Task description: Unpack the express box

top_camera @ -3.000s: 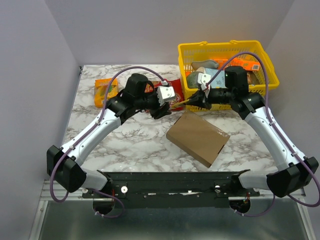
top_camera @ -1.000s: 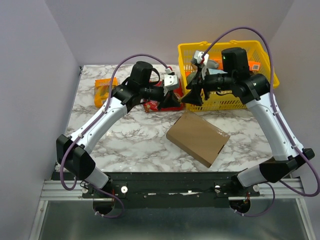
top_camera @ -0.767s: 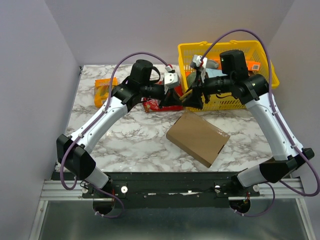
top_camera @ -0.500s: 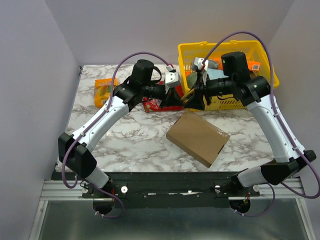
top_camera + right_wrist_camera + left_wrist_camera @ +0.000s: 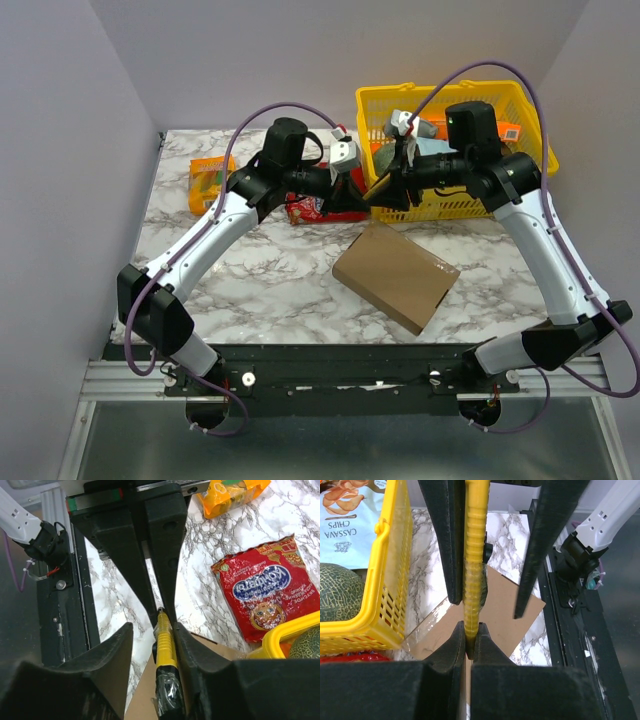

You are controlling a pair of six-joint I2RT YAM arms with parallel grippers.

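High rear overview plus two close wrist views, express box (image 5: 397, 277) common.

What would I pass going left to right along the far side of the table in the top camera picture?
orange snack bag → red snack bag → yellow basket

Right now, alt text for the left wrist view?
The left gripper pinches the end of a yellow tool, while the open right gripper straddles it farther along. Beneath lies the brown cardboard box on the marble table; a yellow basket holding a melon sits left.
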